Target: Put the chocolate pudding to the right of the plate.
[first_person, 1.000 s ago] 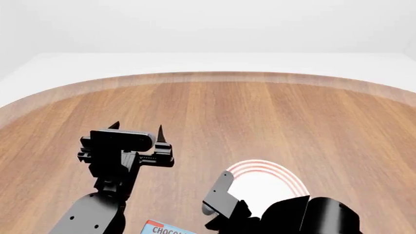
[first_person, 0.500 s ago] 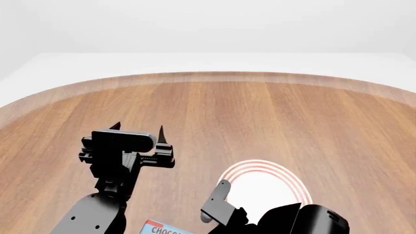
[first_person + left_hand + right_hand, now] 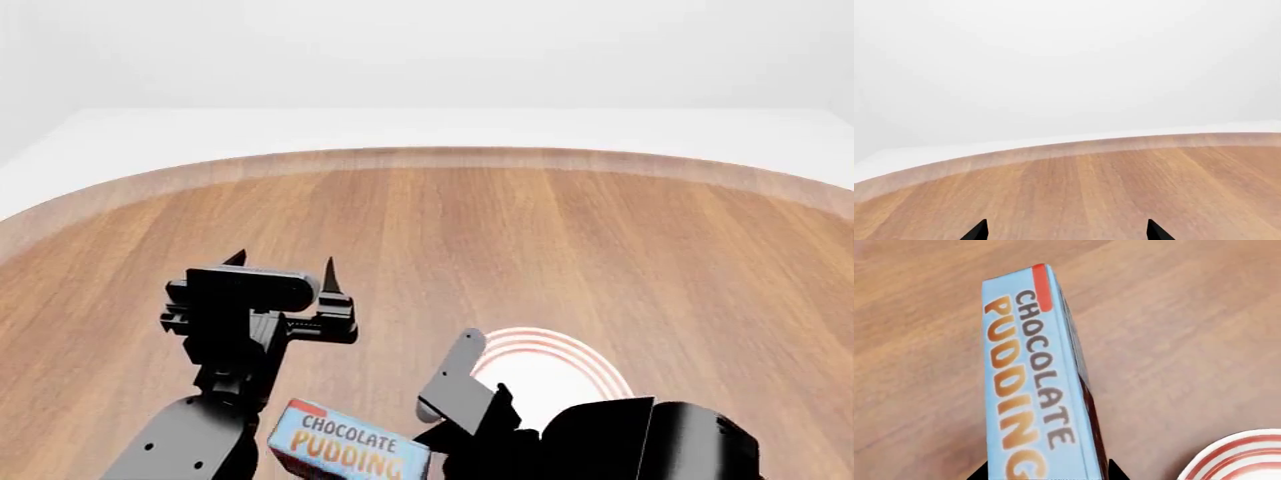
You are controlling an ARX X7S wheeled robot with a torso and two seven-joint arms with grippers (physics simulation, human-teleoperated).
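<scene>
Three views: head, left wrist and right wrist.
Head view: the chocolate pudding (image 3: 350,453) sits at the lower centre of the frame, lifted and tilted, with the right tool (image 3: 441,455) against its right end; the plate (image 3: 550,372) lies just right of it, its lower part hidden behind the right arm (image 3: 641,445).
Right wrist view: the box's light blue top fills the middle of the frame, lettering legible and red edge at the far end; dark finger tips (image 3: 1115,473) show at both sides of its near end at the bottom edge, so the right tool is closed on the box.
Only in the right wrist view: bare wood lies under the box on every side, and the box stands clear of the plate rim at the lower right corner.
Left tool (image 3: 283,268): spread wide and empty, left of centre in the head view, above the bench (image 3: 561,240).
Left wrist view: two dark finger tips (image 3: 976,231) at the bottom edge, well apart, with only bare wood and the bench's curved far edge between and beyond them.
Plate contents: its visible white centre carries no object.
</scene>
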